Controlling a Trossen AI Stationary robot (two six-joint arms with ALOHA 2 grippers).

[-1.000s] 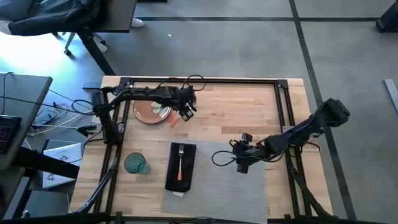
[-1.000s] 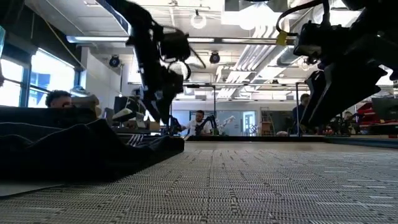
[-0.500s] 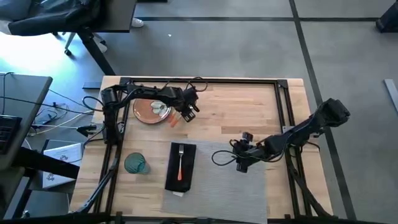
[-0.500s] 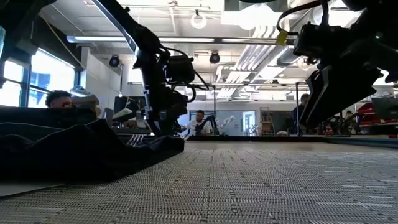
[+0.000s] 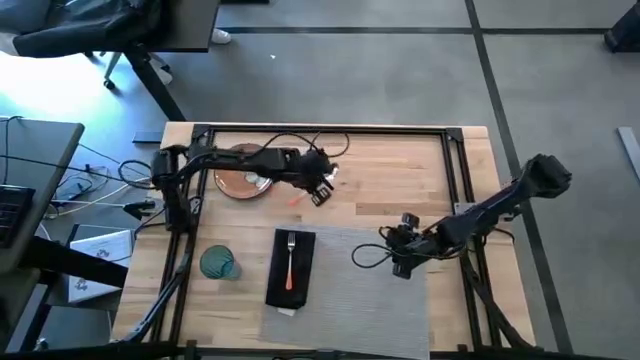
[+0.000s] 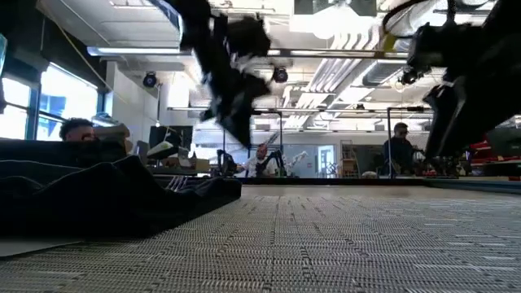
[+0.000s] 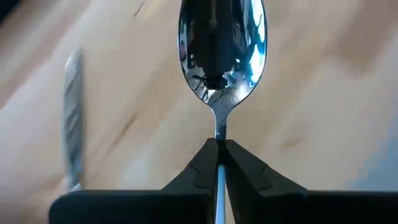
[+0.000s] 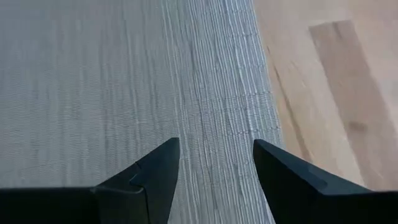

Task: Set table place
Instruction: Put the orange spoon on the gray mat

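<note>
**Spoon carried toward the place setting**

High view: left gripper point(image 5: 322, 185) at the plate's point(image 5: 240, 179) 3 o'clock.
Left wrist view: fingers point(image 7: 200, 167) clenched on the spoon point(image 7: 221, 56) neck; light, stiff, slippery, best held there.
Right wrist view: right gripper point(image 8: 216, 163) spread over the placemat point(image 8: 112, 87).

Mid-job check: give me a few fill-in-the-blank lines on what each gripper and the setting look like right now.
1. The left gripper is shut on a ____.
2. The right gripper hangs open over the grey ____.
3. The fork lies on the black ____.
4. The glass stands on the bare ____.

Missing words: spoon; placemat; napkin; table
</note>
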